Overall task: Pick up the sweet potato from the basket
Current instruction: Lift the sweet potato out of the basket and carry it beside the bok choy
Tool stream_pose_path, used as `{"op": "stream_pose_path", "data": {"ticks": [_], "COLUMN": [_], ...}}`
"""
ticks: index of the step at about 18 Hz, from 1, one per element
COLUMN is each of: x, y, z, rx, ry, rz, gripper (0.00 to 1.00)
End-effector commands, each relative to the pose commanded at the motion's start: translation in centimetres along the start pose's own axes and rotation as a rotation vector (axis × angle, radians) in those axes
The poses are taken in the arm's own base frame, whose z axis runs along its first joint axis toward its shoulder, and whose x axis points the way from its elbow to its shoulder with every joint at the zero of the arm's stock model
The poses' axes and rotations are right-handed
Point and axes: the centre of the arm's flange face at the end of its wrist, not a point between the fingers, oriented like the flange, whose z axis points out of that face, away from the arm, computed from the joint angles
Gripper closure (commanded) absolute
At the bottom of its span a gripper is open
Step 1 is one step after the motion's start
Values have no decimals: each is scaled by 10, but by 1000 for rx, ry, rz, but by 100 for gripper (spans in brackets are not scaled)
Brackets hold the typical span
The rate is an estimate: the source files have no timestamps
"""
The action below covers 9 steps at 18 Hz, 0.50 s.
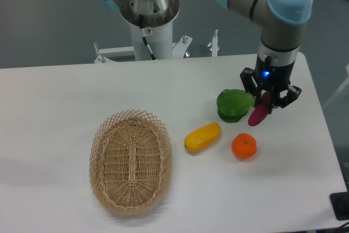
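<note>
The slim magenta sweet potato (258,113) hangs tilted above the table at the right, held in my gripper (265,102), which is shut on its upper end. It sits just right of the green leafy vegetable (233,104) and above the orange (244,146). The tan wicker basket (130,160) lies on the table at the left, far from the gripper, with nothing inside it.
A yellow oblong fruit (202,137) lies between the basket and the orange. The robot base (150,20) stands behind the table's far edge. The table's right edge is close to the gripper.
</note>
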Motion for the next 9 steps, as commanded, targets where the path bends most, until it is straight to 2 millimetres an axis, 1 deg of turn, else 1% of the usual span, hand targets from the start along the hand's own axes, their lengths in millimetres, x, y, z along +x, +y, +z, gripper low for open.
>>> {"op": "stream_pose_path", "data": {"ticks": [9], "x": [2], "y": [-4], "z": [0], "rx": [2], "ry": [-1], "rz": [6], "gripper": [63]}}
